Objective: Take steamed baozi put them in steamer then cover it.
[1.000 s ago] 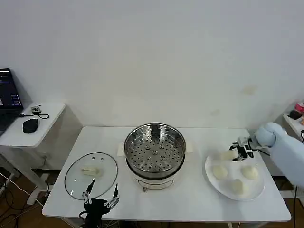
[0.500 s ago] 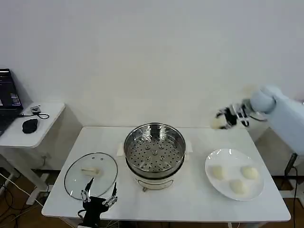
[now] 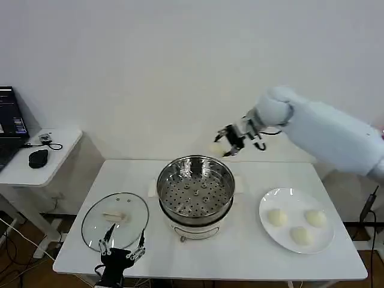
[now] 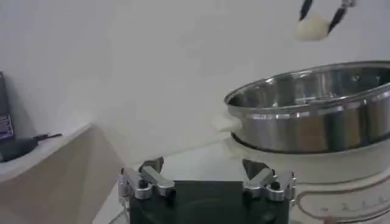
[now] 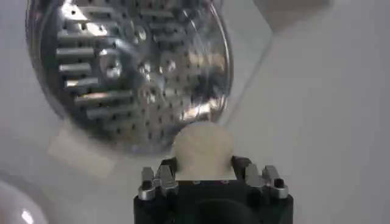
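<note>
Your right hand (image 3: 227, 146) is up in the air behind the pot (image 3: 195, 187), just past its back rim, with its fingers closed on one bun (image 3: 217, 149). From the head camera that bun is a small pale spot against the wall; the right wrist camera shows it plainly, round and cream-white, pinched between the two fingers (image 5: 159, 176), with the pot's tray of holes (image 5: 131, 67) below it. The left wrist camera catches the same bun (image 4: 311, 28) high above the pot's shiny wall (image 4: 317, 112). Your left hand (image 3: 123, 251) hangs in the air at the near side of the table (image 3: 240, 246), fingers spread wide and holding nothing, well higher than the glass lid (image 3: 115, 220), which lies flat to the left of the pot. Three more buns (image 3: 297, 223) rest on the white plate (image 3: 268, 232) to the right of the pot, well apart from it. The tabletop is white and stands against a plain white wall. Off to the left, a smaller white side table (image 3: 57, 156) carries a computer mouse (image 3: 38, 158) and part of a laptop (image 3: 10, 126).
</note>
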Action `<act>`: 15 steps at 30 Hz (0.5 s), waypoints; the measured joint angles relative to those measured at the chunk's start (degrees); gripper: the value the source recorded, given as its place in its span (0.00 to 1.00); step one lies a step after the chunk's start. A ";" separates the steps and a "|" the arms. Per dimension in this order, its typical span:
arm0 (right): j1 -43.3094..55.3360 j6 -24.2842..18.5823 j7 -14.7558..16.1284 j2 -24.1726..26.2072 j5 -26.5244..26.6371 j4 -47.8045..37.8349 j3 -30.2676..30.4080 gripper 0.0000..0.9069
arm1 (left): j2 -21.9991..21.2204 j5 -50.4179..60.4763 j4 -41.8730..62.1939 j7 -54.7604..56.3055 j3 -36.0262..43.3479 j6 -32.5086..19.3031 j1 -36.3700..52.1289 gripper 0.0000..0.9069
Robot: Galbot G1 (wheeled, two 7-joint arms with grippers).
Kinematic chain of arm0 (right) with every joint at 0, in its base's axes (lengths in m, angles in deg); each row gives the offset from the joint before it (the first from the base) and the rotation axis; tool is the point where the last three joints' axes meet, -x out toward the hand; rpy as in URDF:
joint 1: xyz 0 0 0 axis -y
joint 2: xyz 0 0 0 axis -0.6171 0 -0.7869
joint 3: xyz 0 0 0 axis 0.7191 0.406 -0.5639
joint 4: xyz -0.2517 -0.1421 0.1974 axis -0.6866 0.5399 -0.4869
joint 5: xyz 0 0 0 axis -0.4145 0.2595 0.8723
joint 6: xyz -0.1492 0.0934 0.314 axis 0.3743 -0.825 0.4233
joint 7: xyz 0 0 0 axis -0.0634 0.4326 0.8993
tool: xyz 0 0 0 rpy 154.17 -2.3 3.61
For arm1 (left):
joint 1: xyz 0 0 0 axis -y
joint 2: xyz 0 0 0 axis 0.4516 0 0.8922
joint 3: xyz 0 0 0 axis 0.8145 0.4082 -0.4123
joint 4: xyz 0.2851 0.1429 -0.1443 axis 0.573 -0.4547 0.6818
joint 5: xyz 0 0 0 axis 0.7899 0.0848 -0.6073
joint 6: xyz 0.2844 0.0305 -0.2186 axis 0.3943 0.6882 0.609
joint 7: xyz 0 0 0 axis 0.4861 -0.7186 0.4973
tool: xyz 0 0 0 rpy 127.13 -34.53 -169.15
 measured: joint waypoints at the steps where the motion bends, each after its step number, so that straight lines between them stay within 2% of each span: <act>1: 0.02 -0.43 -0.19 -0.64 -0.49 -0.05 0.67 0.69 | -0.10 -0.01 0.08 0.02 -0.04 0.00 0.07 1.00; 7: -0.64 -3.45 -1.66 -3.66 -3.81 -0.88 3.98 0.69 | -0.36 0.01 0.18 0.07 -0.07 -0.01 0.35 1.00; 15: -3.63 -8.13 -4.03 -7.19 -9.87 -4.51 4.53 0.69 | -0.77 0.35 0.74 0.14 -0.07 -0.25 0.49 1.00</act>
